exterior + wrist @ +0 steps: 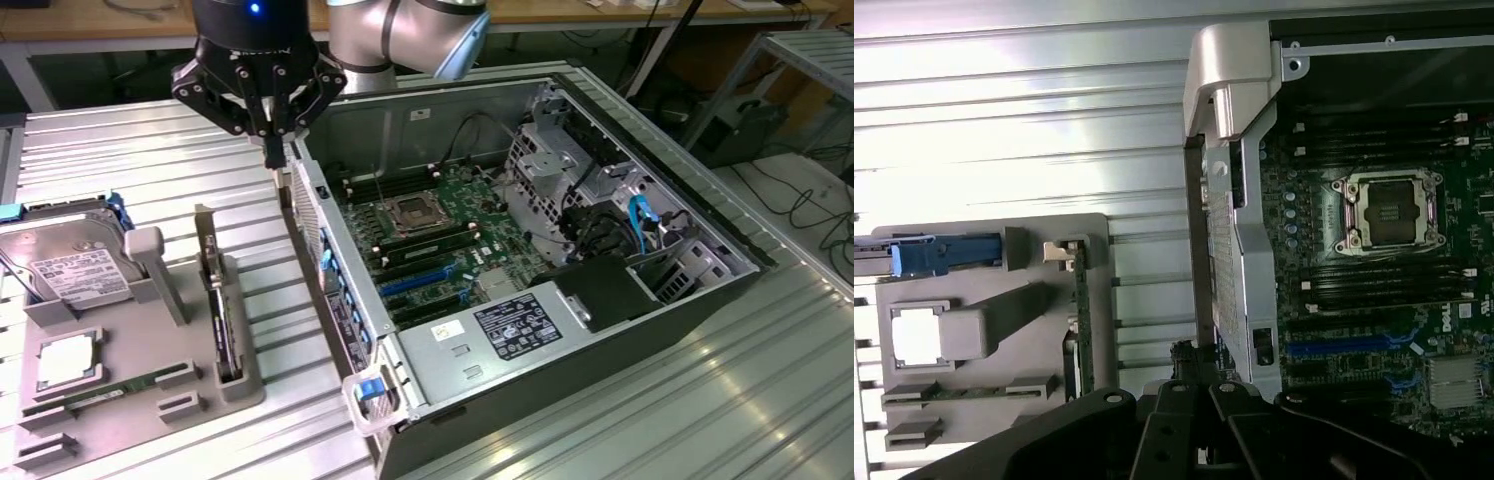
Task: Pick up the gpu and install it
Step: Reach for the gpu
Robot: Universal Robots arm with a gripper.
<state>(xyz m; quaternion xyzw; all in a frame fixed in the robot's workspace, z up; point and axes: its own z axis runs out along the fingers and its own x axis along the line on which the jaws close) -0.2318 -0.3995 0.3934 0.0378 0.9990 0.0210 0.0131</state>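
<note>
The gpu (215, 295) stands on edge in a slot of the grey holder (174, 345) at the exterior view's left, with its silver end bracket at the far end. In the wrist view the gpu (1082, 318) shows as a thin green edge with the bracket at one end. My gripper (276, 165) hangs above the table with its fingers pointing down. It is right by the rear wall of the open computer case (327, 260) and beyond the gpu's far end. The gripper (1191, 362) is shut with nothing in it.
Inside the case lies the motherboard (441, 235) with blue card slots (416, 285). The holder also carries a silver hard drive (74, 265), a processor chip (64, 360) and a narrow memory stick (123, 385). The ribbed metal table (147, 160) lies around them.
</note>
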